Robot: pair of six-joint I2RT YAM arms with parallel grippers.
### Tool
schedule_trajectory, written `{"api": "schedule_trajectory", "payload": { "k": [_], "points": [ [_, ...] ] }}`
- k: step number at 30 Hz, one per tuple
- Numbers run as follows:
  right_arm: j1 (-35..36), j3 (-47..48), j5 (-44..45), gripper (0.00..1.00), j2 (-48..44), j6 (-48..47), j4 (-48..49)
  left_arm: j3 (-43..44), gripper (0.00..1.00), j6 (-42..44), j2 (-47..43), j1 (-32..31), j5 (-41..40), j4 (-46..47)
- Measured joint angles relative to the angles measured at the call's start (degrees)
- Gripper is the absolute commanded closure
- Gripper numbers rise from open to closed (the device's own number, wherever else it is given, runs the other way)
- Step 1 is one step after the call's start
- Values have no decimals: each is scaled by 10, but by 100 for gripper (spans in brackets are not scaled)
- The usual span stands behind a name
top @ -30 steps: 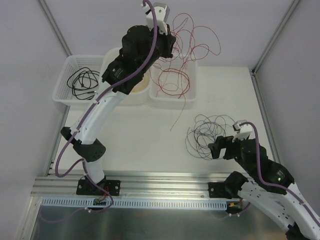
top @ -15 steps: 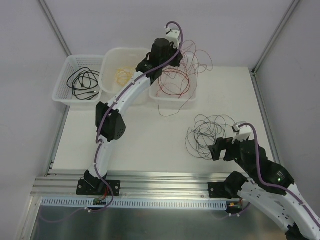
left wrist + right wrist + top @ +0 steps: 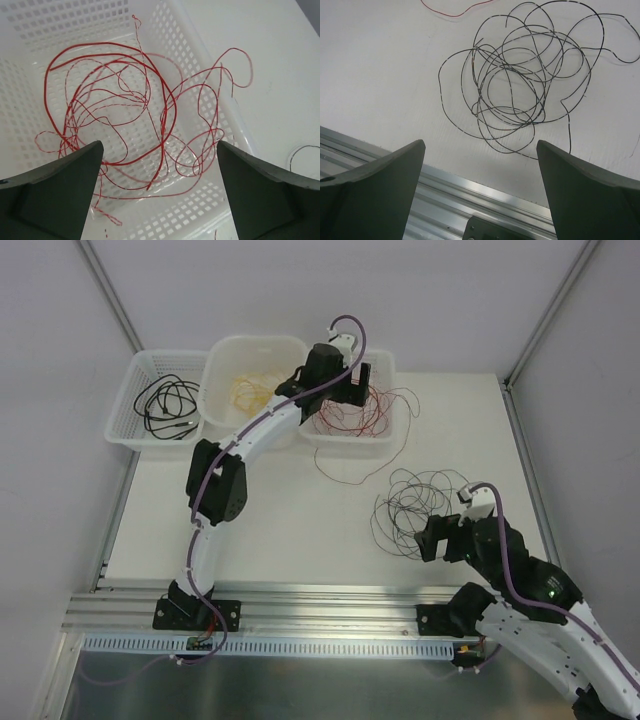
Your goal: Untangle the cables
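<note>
White tabletop fills the work cell, closed in by pale wall panels, with a ribbed aluminium rail along its near edge. At the far side three white perforated plastic baskets stand in a row, side against side. The left basket holds a coil of black cable, the middle basket a small heap of thin yellow-orange wire, and the right basket a loose tangle of thin red wires. Several red loops hang over that basket's right wall and front rim, and one long strand trails on the table just in front. The left gripper hovers above the red tangle, its dark fingers spread wide with nothing between them. Nearer the right arm, a tangle of thin black wires lies flat on the table, well apart from the baskets. The right gripper hangs at its near side, jaws likewise wide apart and holding nothing.
</note>
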Motion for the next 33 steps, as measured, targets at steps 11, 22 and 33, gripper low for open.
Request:
{"api": "schedule_trajectory", "payload": {
  "k": [11, 22, 33],
  "points": [
    [0, 1, 26, 0, -28, 4, -4, -226, 1, 93, -294, -130, 1, 33],
    [0, 67, 103, 0, 65, 12, -21, -466, 1, 74, -321, -183, -108, -32],
    [-239, 163, -37, 10, 421, -12, 158, -540, 1, -37, -603, -30, -163, -189]
  ]
}}
